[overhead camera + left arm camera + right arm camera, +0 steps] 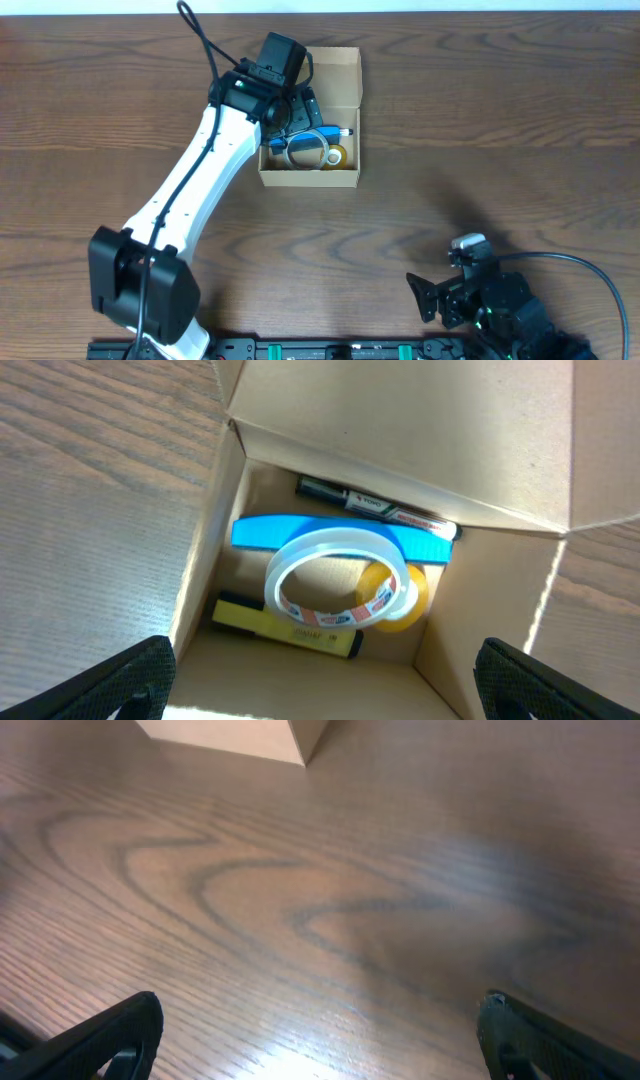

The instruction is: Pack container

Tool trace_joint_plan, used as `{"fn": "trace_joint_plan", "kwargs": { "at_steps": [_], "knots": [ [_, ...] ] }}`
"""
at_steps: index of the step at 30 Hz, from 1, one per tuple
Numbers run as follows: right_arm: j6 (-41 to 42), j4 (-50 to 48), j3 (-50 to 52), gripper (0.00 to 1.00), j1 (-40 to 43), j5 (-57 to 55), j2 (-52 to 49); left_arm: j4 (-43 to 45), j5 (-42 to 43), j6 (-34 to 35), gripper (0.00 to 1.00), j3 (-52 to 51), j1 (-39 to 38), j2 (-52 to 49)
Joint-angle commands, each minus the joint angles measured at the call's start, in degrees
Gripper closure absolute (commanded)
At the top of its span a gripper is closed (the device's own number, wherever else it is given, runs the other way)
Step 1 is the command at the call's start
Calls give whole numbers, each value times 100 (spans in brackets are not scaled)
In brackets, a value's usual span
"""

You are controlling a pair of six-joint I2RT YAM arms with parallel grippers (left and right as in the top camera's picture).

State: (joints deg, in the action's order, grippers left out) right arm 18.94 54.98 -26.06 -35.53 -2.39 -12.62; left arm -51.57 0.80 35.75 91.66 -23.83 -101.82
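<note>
The tan cardboard container stands open at the table's middle back, its flap lid raised at the far side. In the left wrist view the container holds a clear tape roll, a yellow tape roll, a blue bar, a black marker and a yellow highlighter. My left gripper hovers open and empty over the box, its fingertips spread wide. My right gripper is open and empty near the front edge; its jaws are over bare wood.
The brown wooden table surrounds the box. A corner of the box shows at the top of the right wrist view. A black rail runs along the front edge.
</note>
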Motion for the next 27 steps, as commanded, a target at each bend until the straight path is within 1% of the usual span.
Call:
{"fn": "trace_joint_plan", "kwargs": {
  "at_steps": [1, 3, 7, 12, 16, 18, 22, 24, 27],
  "knots": [
    [127, -284, -9, 1, 31, 52, 24, -129, -138, -109, 4, 116, 15, 232],
    [332, -713, -9, 1, 31, 481, 24, -269, -138, -107, 4, 116, 20, 337],
    [332, -1314, -9, 1, 31, 476, 26, -592, -138, -107, 4, 116, 20, 525],
    [472, -1412, -7, 1, 31, 457, 24, -769, -125, -105, 4, 116, 20, 662],
    [610, -1921, -9, 1, 31, 715, 17, -785, -120, -87, 4, 116, 20, 682],
    [774, -1996, -44, 1, 31, 713, -74, -800, -120, -85, 4, 116, 22, 682],
    [892, -2100, -367, 1, 44, 693, -708, -863, -122, -85, 4, 116, 85, 682],
    [890, -2085, -756, 1, 125, 695, -1283, -903, -111, -33, 4, 116, 186, 682],
    [796, -1952, -1497, 1, 358, 695, -2275, -966, -48, 105, 0, 116, 402, 684]
  ]
}}
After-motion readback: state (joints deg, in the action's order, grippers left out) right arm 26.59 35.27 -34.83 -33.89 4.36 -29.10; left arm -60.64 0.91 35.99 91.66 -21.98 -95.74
